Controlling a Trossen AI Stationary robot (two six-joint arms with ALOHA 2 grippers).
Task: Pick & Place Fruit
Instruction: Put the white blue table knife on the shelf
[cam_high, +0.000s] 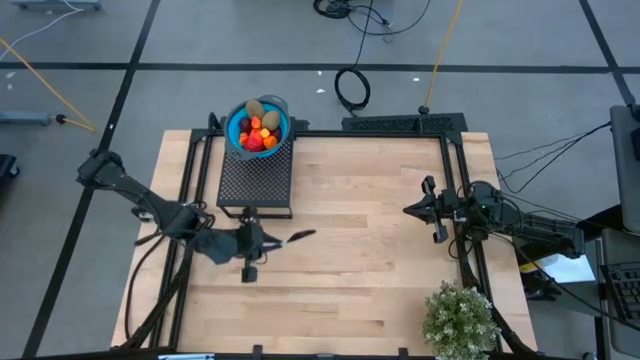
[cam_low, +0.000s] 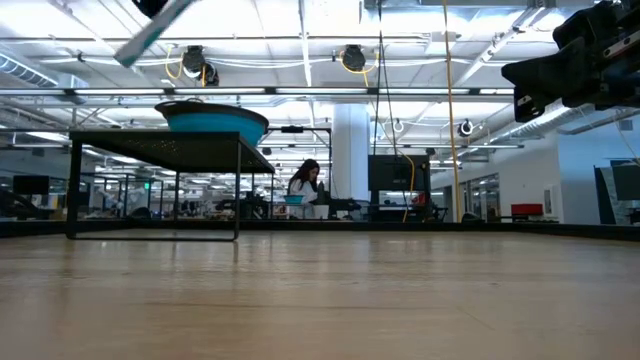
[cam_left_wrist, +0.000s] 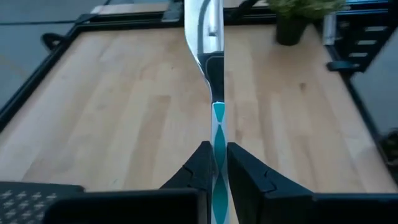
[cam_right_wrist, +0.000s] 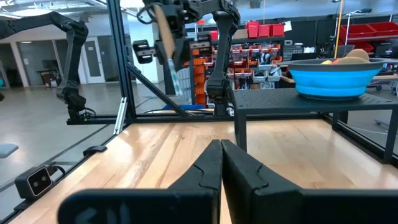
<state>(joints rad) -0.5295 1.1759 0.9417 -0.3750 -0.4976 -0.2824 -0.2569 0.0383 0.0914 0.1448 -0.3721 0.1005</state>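
Note:
The fruit (cam_high: 258, 130) lies heaped in a blue bowl (cam_high: 232, 126) on a black mesh stand (cam_high: 255, 180) at the table's far left. In the low view the bowl (cam_low: 215, 122) sits on the stand's top. My left gripper (cam_high: 262, 240) hangs above the table just near of the stand, shut on a thin silver-blue knife-like stick (cam_high: 300, 237). The stick's blade (cam_left_wrist: 202, 25) reaches out ahead of the fingers. My right gripper (cam_right_wrist: 221, 152) waits shut above the table's right side, with nothing between its fingers. My left gripper pinches the stick's teal-and-white patterned handle (cam_left_wrist: 218, 134) between its two fingers (cam_left_wrist: 200, 163). The stick runs along the fingers and out past their tips toward the table's right. It is lifted clear of the table, edge-on, its blade (cam_low: 150, 35) slanting upward.
A bushy green plant (cam_high: 460, 318) stands at the table's near right corner. A black frame rail (cam_high: 452, 180) runs along the table's edges. Bare wood (cam_high: 360, 250) lies between the two arms.

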